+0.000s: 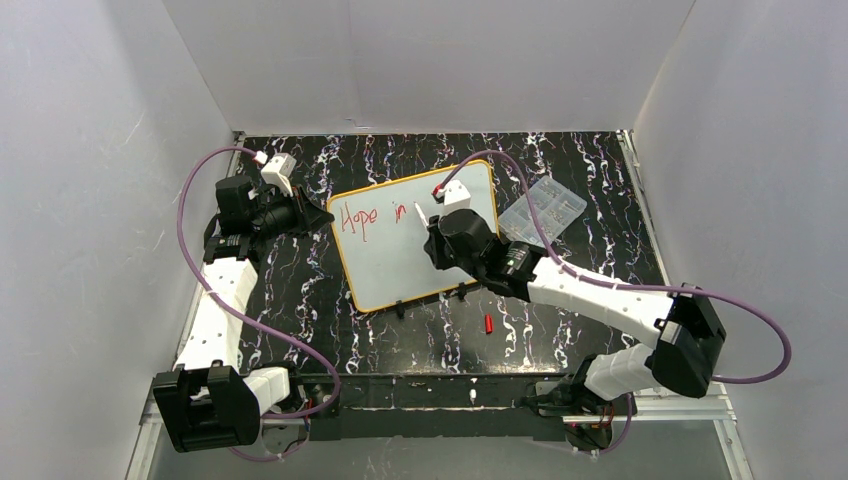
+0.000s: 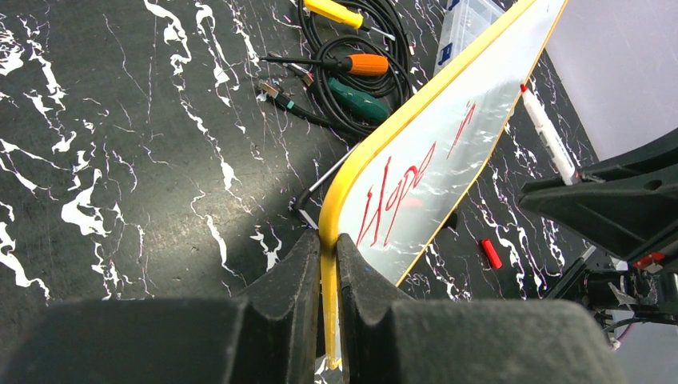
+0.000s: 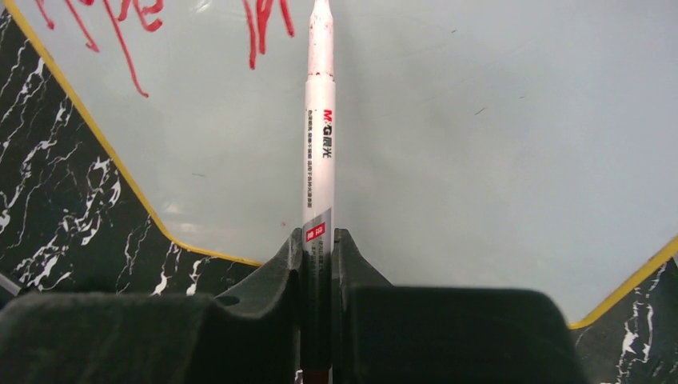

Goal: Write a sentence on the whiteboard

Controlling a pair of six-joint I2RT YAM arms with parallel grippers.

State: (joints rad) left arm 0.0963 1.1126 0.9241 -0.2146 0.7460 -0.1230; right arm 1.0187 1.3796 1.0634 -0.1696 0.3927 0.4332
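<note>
The whiteboard (image 1: 400, 268) with its orange-yellow rim lies tilted on the dark marbled table. Red letters of the sentence (image 1: 365, 218) read "Hope in" near its top left. My left gripper (image 1: 325, 216) is shut on the board's left rim; in the left wrist view the yellow rim (image 2: 329, 264) runs between the fingers of this gripper (image 2: 329, 240). My right gripper (image 1: 432, 232) hovers over the board, shut on a white marker (image 3: 321, 120). The marker's tip points at the writing (image 3: 264, 24), just right of "in".
A clear plastic parts box (image 1: 543, 208) sits off the board's right corner. A red marker cap (image 1: 489, 323) lies on the table in front of the board. Screwdrivers and black cable (image 2: 352, 64) lie by the board's far side. White walls enclose the table.
</note>
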